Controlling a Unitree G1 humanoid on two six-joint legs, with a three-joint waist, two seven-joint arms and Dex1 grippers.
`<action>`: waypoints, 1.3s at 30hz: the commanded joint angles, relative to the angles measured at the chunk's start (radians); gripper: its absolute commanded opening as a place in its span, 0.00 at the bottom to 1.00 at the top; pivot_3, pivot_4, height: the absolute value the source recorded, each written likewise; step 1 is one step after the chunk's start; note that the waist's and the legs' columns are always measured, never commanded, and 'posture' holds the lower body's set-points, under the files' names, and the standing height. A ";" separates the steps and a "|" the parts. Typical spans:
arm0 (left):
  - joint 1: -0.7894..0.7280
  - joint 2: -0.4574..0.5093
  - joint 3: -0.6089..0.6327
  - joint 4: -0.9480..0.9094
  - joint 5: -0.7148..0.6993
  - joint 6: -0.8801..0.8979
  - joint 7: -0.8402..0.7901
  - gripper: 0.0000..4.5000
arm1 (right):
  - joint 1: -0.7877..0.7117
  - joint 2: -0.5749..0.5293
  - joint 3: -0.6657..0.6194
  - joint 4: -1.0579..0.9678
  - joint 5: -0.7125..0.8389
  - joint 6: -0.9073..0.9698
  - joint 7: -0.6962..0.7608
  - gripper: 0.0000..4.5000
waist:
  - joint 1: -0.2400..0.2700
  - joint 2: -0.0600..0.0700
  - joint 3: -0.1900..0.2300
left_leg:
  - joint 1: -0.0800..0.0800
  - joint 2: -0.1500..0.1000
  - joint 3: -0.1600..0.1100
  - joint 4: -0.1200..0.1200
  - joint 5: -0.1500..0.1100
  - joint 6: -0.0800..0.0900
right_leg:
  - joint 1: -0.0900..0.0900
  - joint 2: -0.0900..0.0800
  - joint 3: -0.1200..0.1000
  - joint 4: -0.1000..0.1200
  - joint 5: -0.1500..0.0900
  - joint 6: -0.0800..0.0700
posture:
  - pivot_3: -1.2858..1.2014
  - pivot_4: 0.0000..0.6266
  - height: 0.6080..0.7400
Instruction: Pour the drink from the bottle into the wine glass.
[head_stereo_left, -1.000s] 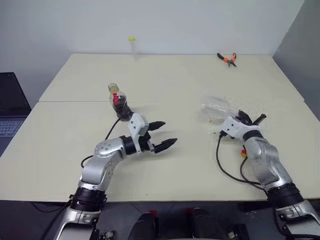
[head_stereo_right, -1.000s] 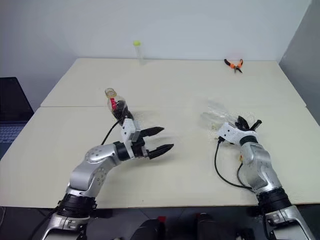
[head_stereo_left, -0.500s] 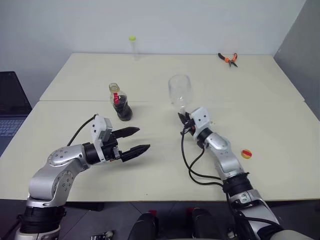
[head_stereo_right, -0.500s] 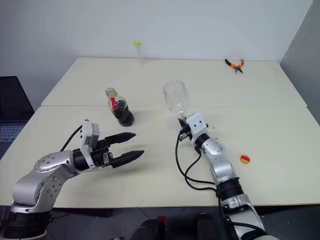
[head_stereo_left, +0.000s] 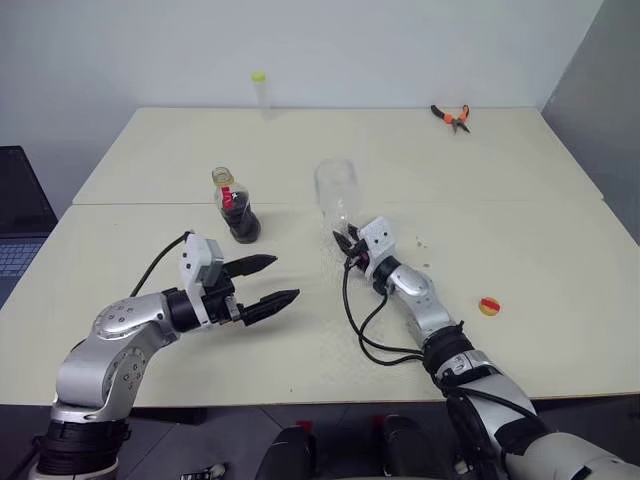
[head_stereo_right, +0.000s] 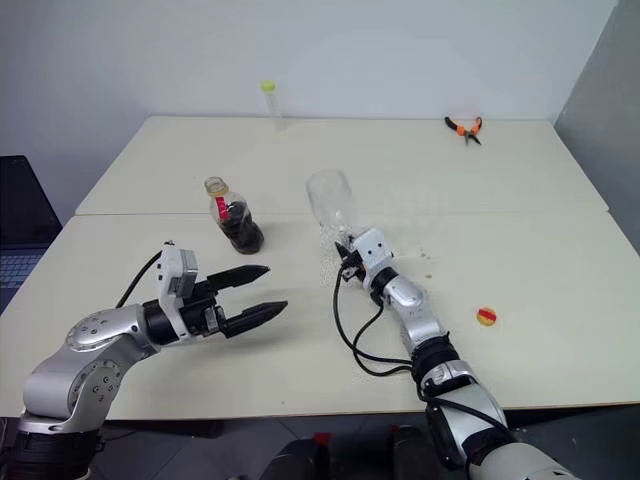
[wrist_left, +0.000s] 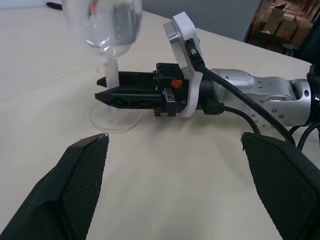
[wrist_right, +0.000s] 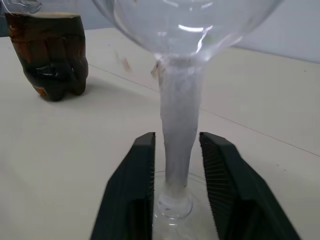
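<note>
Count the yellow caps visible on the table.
2. One yellow cap lies loose on the table near the robot's right arm; another tops the slim tube at the far edge.

Right claw (wrist_right: 176, 165) has swung from the table's 3 o'clock side to centre, bringing the wine glass (head_stereo_left: 336, 190), previously tipped over, upright onto the table (head_stereo_left: 520, 200); its fingers now stand slightly apart around the stem. Left claw (head_stereo_left: 272, 281) has withdrawn from the bottle (head_stereo_left: 234, 205) toward 7 o'clock, now well apart. Yellow cap (head_stereo_left: 488, 306) is now exposed at 4 o'clock.
</note>
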 joint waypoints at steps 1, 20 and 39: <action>-0.012 -0.002 0.005 -0.008 0.006 -0.035 -0.006 1.00 | 0.005 -0.008 -0.009 -0.028 0.008 -0.023 0.007 0.63 | -0.001 0.000 0.000 | 0.000 0.000 0.000 0.000 0.000 0.000 | 0.000 0.000 0.000 0.000 0.000 0.000 | 0.52 0.24 1.00; -0.063 -0.045 -0.009 -0.026 0.019 -0.076 0.032 1.00 | 0.209 -0.090 0.041 -0.444 0.006 0.197 0.059 0.99 | 0.000 0.000 0.000 | 0.000 0.000 0.000 0.000 0.000 0.001 | 0.000 -0.001 0.000 0.000 0.000 0.000 | 0.52 0.24 1.00; 0.050 -0.027 0.099 -0.216 -0.027 -0.030 0.187 1.00 | 0.524 -0.330 0.006 -1.215 0.133 0.652 0.176 0.99 | 0.020 0.000 0.000 | 0.000 0.000 0.000 0.000 -0.002 0.004 | 0.001 -0.002 0.000 -0.001 0.000 0.000 | 0.52 0.24 1.00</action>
